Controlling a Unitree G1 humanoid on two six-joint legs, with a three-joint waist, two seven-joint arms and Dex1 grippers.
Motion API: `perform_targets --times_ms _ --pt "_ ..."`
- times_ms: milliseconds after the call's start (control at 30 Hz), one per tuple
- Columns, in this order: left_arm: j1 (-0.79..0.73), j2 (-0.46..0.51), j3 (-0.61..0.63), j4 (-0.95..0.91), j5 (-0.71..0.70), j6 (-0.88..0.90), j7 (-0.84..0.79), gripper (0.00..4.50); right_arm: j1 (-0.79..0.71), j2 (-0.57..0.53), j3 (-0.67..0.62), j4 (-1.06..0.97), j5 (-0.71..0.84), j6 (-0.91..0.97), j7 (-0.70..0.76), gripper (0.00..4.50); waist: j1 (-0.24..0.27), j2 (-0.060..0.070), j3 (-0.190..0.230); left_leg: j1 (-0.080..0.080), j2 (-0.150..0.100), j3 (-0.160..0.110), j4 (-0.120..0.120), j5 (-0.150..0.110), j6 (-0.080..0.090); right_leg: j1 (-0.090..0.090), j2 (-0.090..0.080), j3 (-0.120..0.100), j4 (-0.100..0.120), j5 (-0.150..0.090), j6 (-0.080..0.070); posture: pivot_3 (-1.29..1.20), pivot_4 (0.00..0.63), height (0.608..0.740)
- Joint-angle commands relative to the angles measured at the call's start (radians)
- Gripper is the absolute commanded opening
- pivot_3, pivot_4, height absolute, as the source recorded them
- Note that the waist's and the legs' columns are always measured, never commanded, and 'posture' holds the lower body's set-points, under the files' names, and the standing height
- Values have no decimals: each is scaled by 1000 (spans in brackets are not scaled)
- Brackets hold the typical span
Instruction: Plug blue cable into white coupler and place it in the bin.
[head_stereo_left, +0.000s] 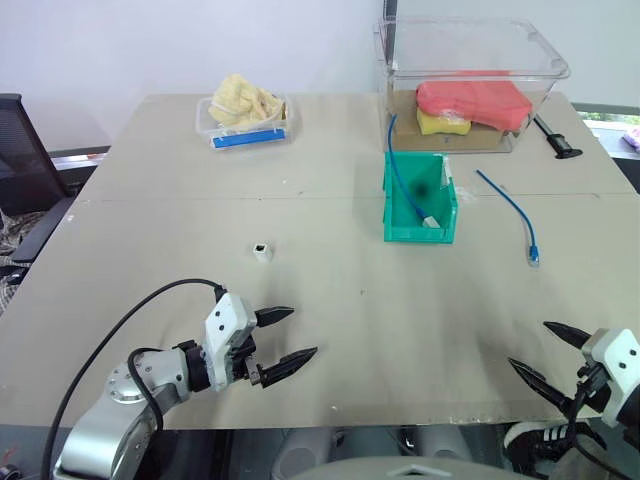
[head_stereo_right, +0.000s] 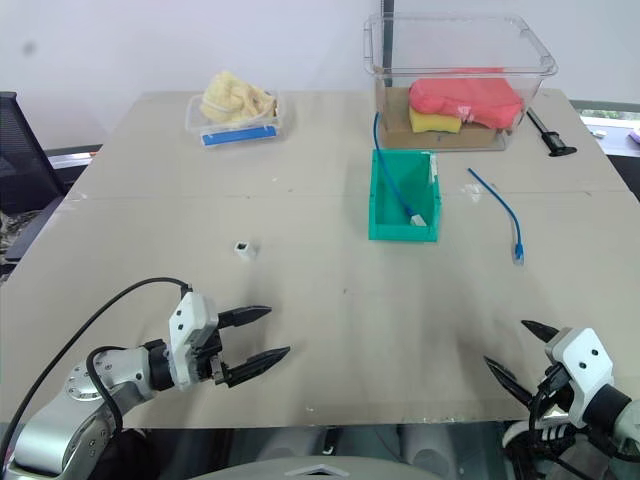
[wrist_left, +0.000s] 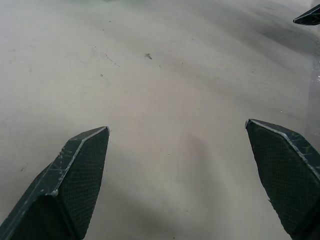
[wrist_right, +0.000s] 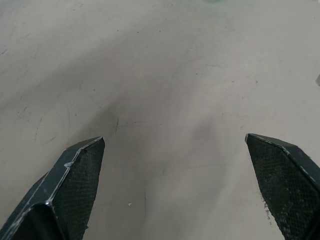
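A thin blue cable (head_stereo_left: 512, 212) lies loose on the table, just right of the green bin (head_stereo_left: 398, 232). Inside the bin rests another blue cable (head_stereo_left: 404, 176) with a small white piece (head_stereo_left: 431, 221) at its near end. The white coupler (head_stereo_left: 262, 251), a tiny block, stands alone on the table left of the bin. My left gripper (head_stereo_left: 300, 333) hovers open near the front edge, closer to me than the coupler, nothing between its fingers. My right gripper (head_stereo_left: 530, 345) is open and empty at the front right, well short of the loose cable.
A large clear tub (head_stereo_left: 400, 70) with red and yellow items stands behind the bin. A shallow clear tray (head_stereo_left: 205, 125) with a blue strip sits at the back left. A black tool (head_stereo_left: 553, 138) lies at the back right. A black chair (head_stereo_left: 20, 150) is off the left side.
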Motion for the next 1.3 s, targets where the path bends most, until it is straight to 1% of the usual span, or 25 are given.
perform_targets --times_ms 33,100,200,300,400,500,600,667,700,733,800,833,900,1000,1033,1067,1133,1233,1300 --pt "-30 -2 10 -39 -31 14 10 4494 -33 -4 -41 -31 36 9 -23 4475 0 0 0 0 0 0 0 0 0 0 0 0 0 0 0 0 150 740" --pt "-75 -23 5 -62 -67 39 31 4494 -105 -12 -62 -81 99 90 -80 4475 0 0 1 0 0 0 0 0 0 0 0 0 0 0 0 0 150 740" --pt "-132 -39 -6 -104 -91 79 70 4494 -205 -60 -80 -114 110 235 -170 4475 -1 1 1 1 0 1 1 0 -1 1 0 1 0 2 2 0 150 740" --pt "-166 -41 -34 -130 -88 83 72 4494 -323 -155 -77 -96 169 429 -203 4475 -1 1 1 1 0 1 1 0 0 1 1 0 -1 2 1 0 150 740" --pt "-207 -33 -58 -127 -72 66 55 4494 -507 -262 -39 20 177 590 -237 4475 -2 1 2 0 0 1 0 0 1 1 1 0 -2 4 1 0 150 740" --pt "-240 -36 -66 -109 -71 61 53 4494 -688 -344 41 161 161 735 -255 4475 1 1 2 0 -1 5 1 0 2 1 0 2 -3 5 -2 0 150 740" --pt "-255 -40 -76 -95 -65 48 47 4494 -860 -360 125 286 162 827 -253 4475 -1 1 3 -1 0 6 1 -1 2 0 1 1 -4 5 -3 0 150 740" --pt "-258 -40 -82 -88 -60 37 41 4494 -933 -375 190 340 135 812 -219 4475 -1 1 3 -2 0 7 1 -1 2 -1 0 1 -4 6 -2 0 150 740" --pt "-259 -41 -82 -83 -58 32 40 4494 -954 -398 239 371 93 745 -179 4475 -1 1 3 -3 0 8 1 -1 2 -1 0 1 -4 6 -2 0 150 740" --pt "-259 -43 -81 -79 -56 27 39 4494 -963 -419 282 398 40 635 -134 4475 -2 1 3 -3 0 8 1 -1 2 -2 0 1 -4 6 -1 0 150 740" --pt "-253 -44 -77 -69 -52 13 34 4494 -957 -488 379 460 -83 273 55 4475 0 2 4 -4 -1 9 1 -1 2 -3 0 1 -5 7 1 0 150 740" --pt "-249 -45 -76 -67 -51 8 32 4494 -957 -533 423 494 -144 142 122 4475 -1 3 4 -4 -1 10 1 -1 2 -3 0 1 -5 7 1 0 150 740" --pt "-239 -46 -76 -66 -49 -4 30 4494 -981 -582 478 564 -217 -33 211 4475 -4 4 5 -4 -2 11 1 0 1 -3 0 2 -6 7 2 0 150 740" --pt "-226 -50 -77 -64 -44 -19 28 4494 -1085 -595 551 693 -301 -244 327 4475 -14 4 6 -4 -1 12 1 0 -1 -3 0 4 -7 7 2 0 150 740" --pt "-222 -51 -76 -62 -42 -24 26 4494 -1125 -598 584 746 -351 -332 354 4475 -19 4 6 -4 -1 13 1 0 -1 -3 0 5 -7 7 2 0 150 740" --pt "-220 -52 -77 -61 -41 -29 24 4494 -1175 -599 624 813 -416 -459 374 4475 -21 4 6 -4 -1 14 1 0 0 -3 0 5 -7 7 2 0 150 740" --pt "-218 -53 -77 -58 -39 -37 19 4494 -1277 -582 693 934 -525 -624 389 4475 -29 5 6 -2 0 15 1 -1 2 -2 0 6 -6 7 2 0 150 740" --pt "-214 -50 -81 -54 -34 -54 1 4494 -1427 -536 782 1105 -646 -802 408 4475 -32 4 7 0 0 17 1 -1 2 -2 1 9 -5 7 3 0 150 740" --pt "-207 -45 -84 -51 -31 -71 -22 4494 -1530 -500 848 1219 -751 -896 393 4475 -35 3 8 2 1 20 0 -1 1 -2 2 12 -4 7 2 0 150 740"
